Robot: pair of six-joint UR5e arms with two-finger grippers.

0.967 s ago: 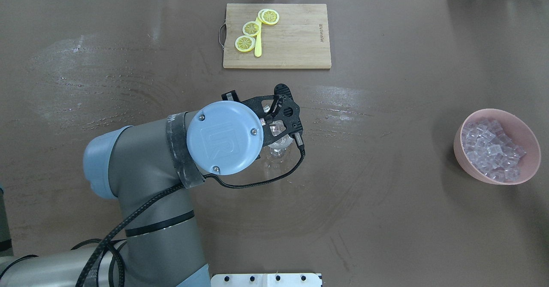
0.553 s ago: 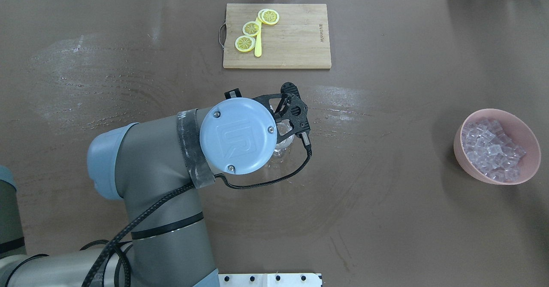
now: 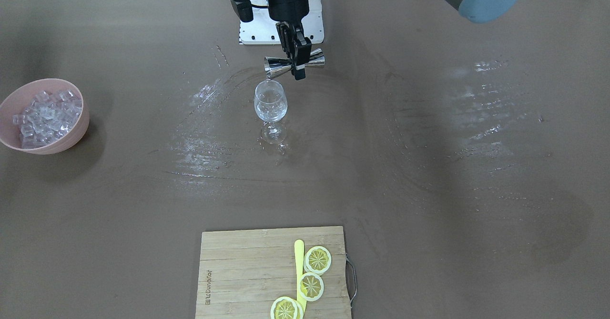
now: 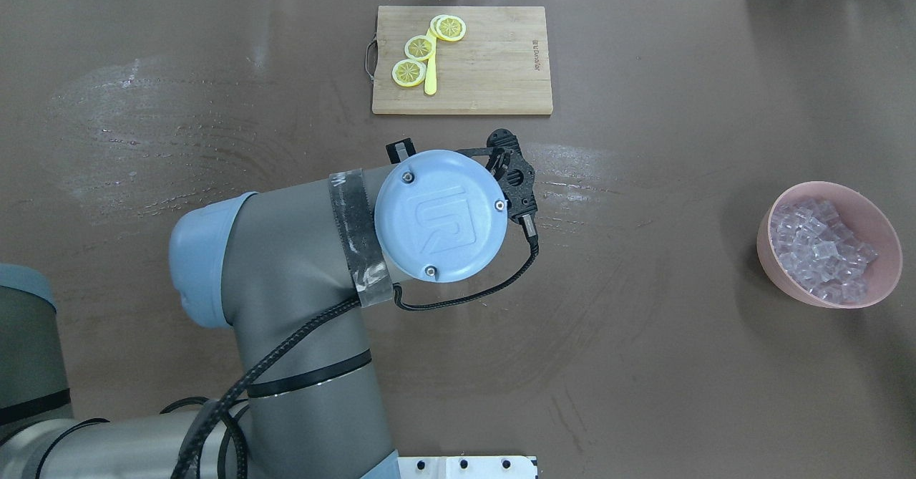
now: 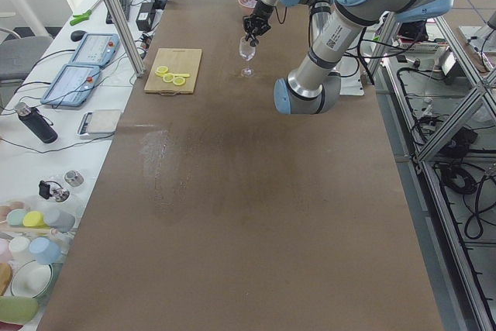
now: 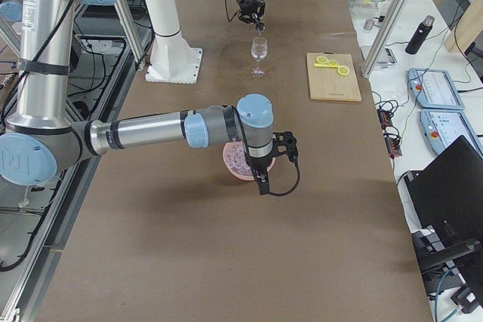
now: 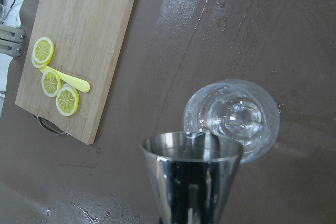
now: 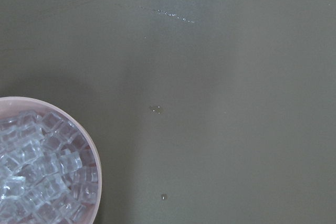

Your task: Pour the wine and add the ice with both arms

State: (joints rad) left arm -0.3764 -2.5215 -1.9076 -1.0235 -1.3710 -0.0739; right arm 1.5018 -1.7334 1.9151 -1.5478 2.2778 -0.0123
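— Where's the wine glass [image 3: 270,107]?
— Mid-table, upright, with a little clear liquid in it. The left gripper [image 3: 298,68] is clamped on the waist of a steel jigger [image 3: 274,67], which lies tipped sideways with its lip just over the rim. Pouring, I'd say, and nearly done.
— Next?
— Probably righting the jigger clear of the rim. Then ice [image 3: 45,114] from the pink bowl [image 3: 80,130] at the robot's right end. The right gripper [image 6: 263,175] hangs near it, but I can't tell how its fingers stand.
— Count?
— One glass, one jigger, one bowl, cubes beyond counting, one cutting board [image 3: 238,262], at least three lemon slices [image 3: 318,260], one yellow utensil [image 3: 299,252].
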